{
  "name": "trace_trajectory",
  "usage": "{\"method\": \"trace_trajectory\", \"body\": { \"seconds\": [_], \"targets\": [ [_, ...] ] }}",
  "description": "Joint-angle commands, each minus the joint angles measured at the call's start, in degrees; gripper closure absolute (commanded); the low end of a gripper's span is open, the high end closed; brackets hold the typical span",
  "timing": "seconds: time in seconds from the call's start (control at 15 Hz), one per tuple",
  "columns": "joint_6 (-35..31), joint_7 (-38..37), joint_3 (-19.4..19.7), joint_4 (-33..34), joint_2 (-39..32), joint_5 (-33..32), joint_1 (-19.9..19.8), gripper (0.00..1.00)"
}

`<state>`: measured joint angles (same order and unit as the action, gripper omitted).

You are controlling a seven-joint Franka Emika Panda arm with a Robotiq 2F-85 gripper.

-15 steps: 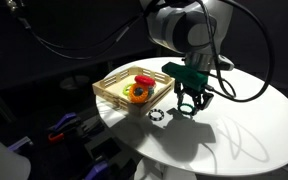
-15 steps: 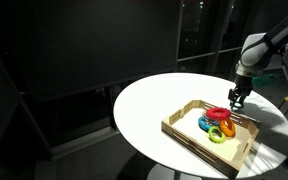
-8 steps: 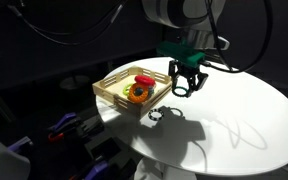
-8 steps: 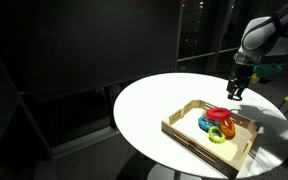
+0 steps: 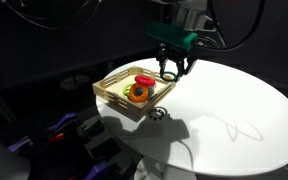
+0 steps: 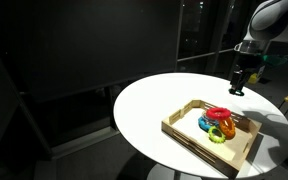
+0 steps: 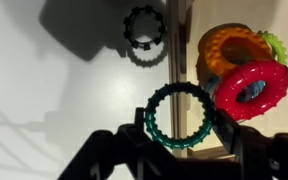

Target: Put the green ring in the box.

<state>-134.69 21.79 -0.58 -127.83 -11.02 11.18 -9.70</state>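
Observation:
My gripper (image 7: 182, 118) is shut on the green ring (image 7: 181, 90), a dark green ring with an open centre, gripped by its outer sides. In the wrist view the ring hangs above the near edge of the box (image 7: 180, 50), a shallow tray of light wood. In both exterior views the gripper (image 5: 171, 72) (image 6: 236, 90) is raised above the table beside the box (image 5: 112, 92) (image 6: 184, 133). The ring itself can be made out in the first exterior view.
A black toothed ring (image 7: 142, 27) (image 5: 157, 113) lies on the round white table (image 5: 234, 110) just outside the box. Inside the box are an orange-yellow ring (image 7: 227, 47), a red ring (image 7: 254, 88) and other coloured rings (image 6: 216, 127).
The gripper has risen from the table and moved toward the box, carrying the green ring. The black toothed ring has stayed where it was.

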Motion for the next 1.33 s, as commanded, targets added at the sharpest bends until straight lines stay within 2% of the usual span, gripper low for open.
{"method": "trace_trajectory", "body": {
  "seconds": [0.0,0.6,1.27],
  "targets": [
    [1.0,5.6,-0.6,-2.9,3.7,3.5,0.9,0.55],
    [-0.8,13.1,-2.1,-6.7,5.5,7.1,4.9,0.55],
    [-1.5,14.9,-3.2,-8.4,4.1,6.4,7.4,0.55]
  ]
}}
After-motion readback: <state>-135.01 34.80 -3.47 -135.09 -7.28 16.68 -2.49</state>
